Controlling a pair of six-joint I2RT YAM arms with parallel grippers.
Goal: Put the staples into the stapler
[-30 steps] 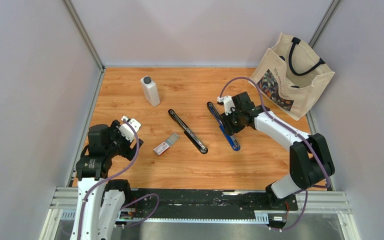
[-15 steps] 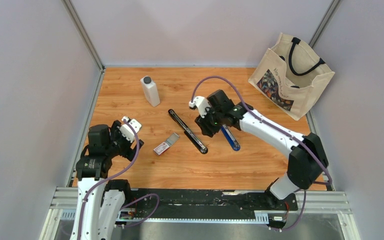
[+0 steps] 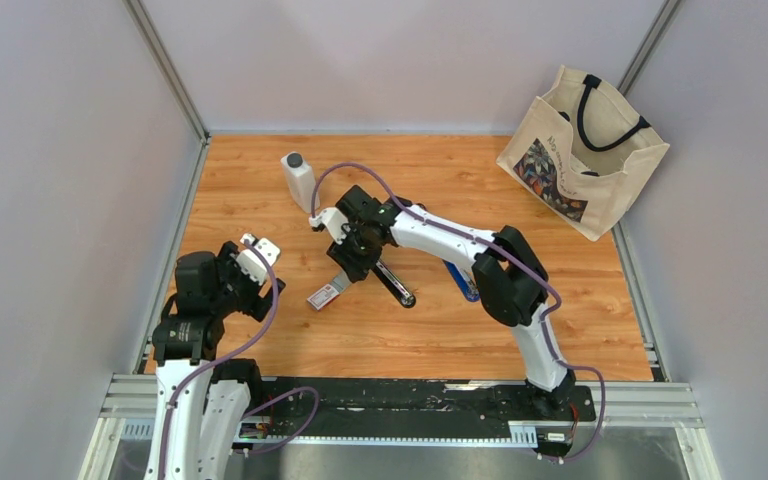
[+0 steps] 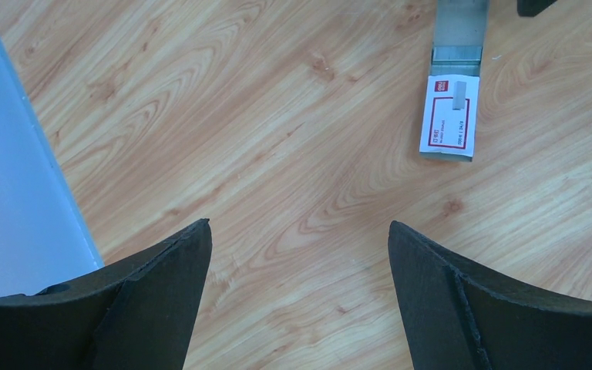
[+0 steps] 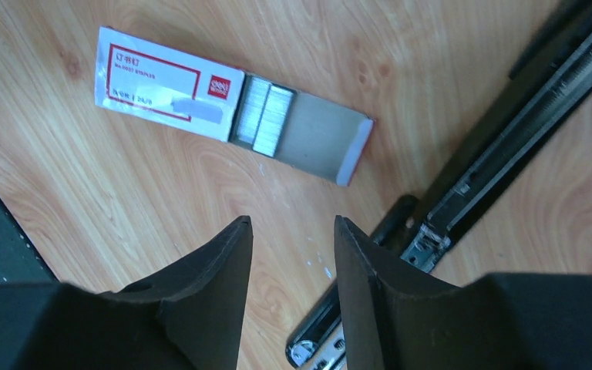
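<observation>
staples box (image 5: 166, 83) lies flat on the table (image 3: 260, 200), left of centre and just left of the stapler (image 5: 509, 146). its grey tray (image 5: 320, 142) is slid out, exposing the staple strips (image 5: 266, 116), judged so they can be picked. the stapler lies opened flat, its rail apparently exposed for loading. right gripper (image 5: 291, 227) hovers near the tray, fingers parted, grasping nothing. left gripper (image 4: 299, 231) waits at near left, spread wide and empty.

No word can be read with confidence. The small flat white-and-red cardboard staple box (image 5: 166, 85) carries lines of dark lettering inside a red frame, beside a red square logo — all too blurred to make out in either wrist view. The cream canvas tote bag (image 3: 582, 150) shows a multicoloured printed panel — any wording there is illegible from overhead.
</observation>
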